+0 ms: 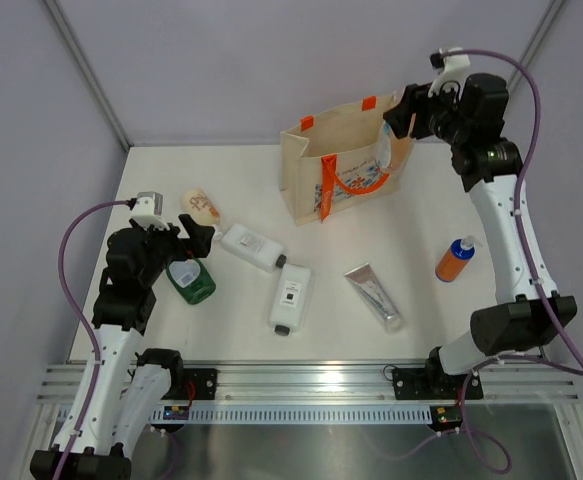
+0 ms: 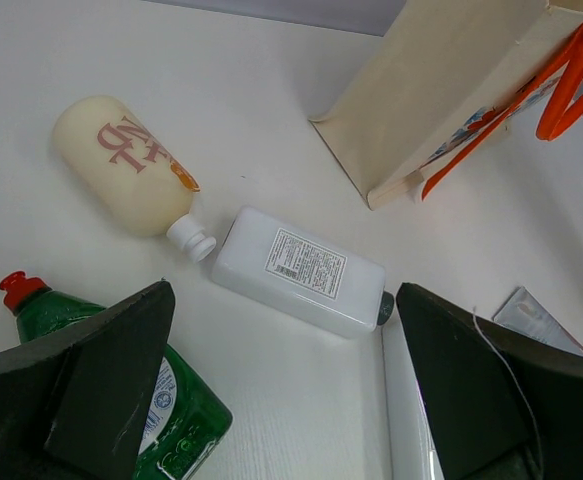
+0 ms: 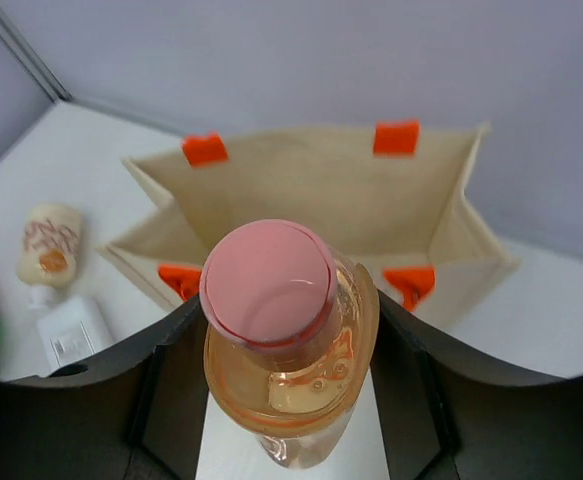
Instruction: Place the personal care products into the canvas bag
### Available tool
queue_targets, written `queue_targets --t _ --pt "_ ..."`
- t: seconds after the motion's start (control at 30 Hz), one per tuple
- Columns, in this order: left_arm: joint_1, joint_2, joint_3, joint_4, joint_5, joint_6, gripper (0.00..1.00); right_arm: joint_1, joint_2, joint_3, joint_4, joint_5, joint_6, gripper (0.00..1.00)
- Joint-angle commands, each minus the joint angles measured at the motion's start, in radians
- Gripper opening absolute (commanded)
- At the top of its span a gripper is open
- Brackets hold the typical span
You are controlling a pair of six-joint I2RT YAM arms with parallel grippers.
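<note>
My right gripper (image 1: 401, 115) (image 3: 283, 350) hangs over the back right corner of the canvas bag (image 1: 311, 170) (image 3: 301, 190), shut on the tan pink-capped bottle (image 1: 384, 150) (image 3: 271, 285), whose cap points up at the wrist camera. The bag stands upright with its mouth open. My left gripper (image 1: 199, 240) (image 2: 283, 330) hovers open over bare table beside the flat green bottle (image 1: 191, 280) (image 2: 176, 425). Lying nearby are the beige bottle (image 1: 201, 207) (image 2: 121, 165), a white bottle (image 1: 253, 246) (image 2: 301, 270), a second white bottle (image 1: 290, 297), a silver tube (image 1: 374, 296) and an orange blue-capped bottle (image 1: 455, 260).
The bag's orange handles (image 1: 349, 182) (image 2: 571, 70) droop over its front side. Grey walls close off the table behind and to the left. A metal rail (image 1: 311, 385) carrying both arm bases runs along the near edge.
</note>
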Motion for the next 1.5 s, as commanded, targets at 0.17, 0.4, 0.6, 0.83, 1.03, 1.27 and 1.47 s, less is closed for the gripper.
queue_targets --t 0.17,0.4,0.6,0.83,1.03,1.27,1.47 --pt "-0.002 0.018 0.03 0.027 0.002 0.034 0.99 0.007 0.474 0.775 0.078 -0.06 0.123 0.0" --pt "-0.004 0.033 0.03 0.024 -0.006 0.047 0.99 0.019 0.664 0.873 0.167 0.037 0.047 0.0" --pt "-0.004 0.064 0.042 0.012 0.016 0.054 0.99 0.016 0.702 0.774 0.184 0.06 -0.05 0.0" --pt "-0.004 0.062 0.041 0.018 0.028 0.055 0.99 0.012 0.688 0.6 0.223 0.089 -0.137 0.0" --pt "-0.004 0.061 0.039 0.013 0.019 0.058 0.99 -0.013 0.705 0.469 0.292 0.123 -0.159 0.0" --pt "-0.004 0.131 0.048 0.035 -0.013 -0.089 0.99 -0.021 0.684 0.41 0.264 0.065 -0.157 0.65" --pt "-0.004 0.292 0.119 -0.088 -0.179 -0.366 0.99 -0.027 0.603 0.536 0.057 -0.056 -0.148 0.99"
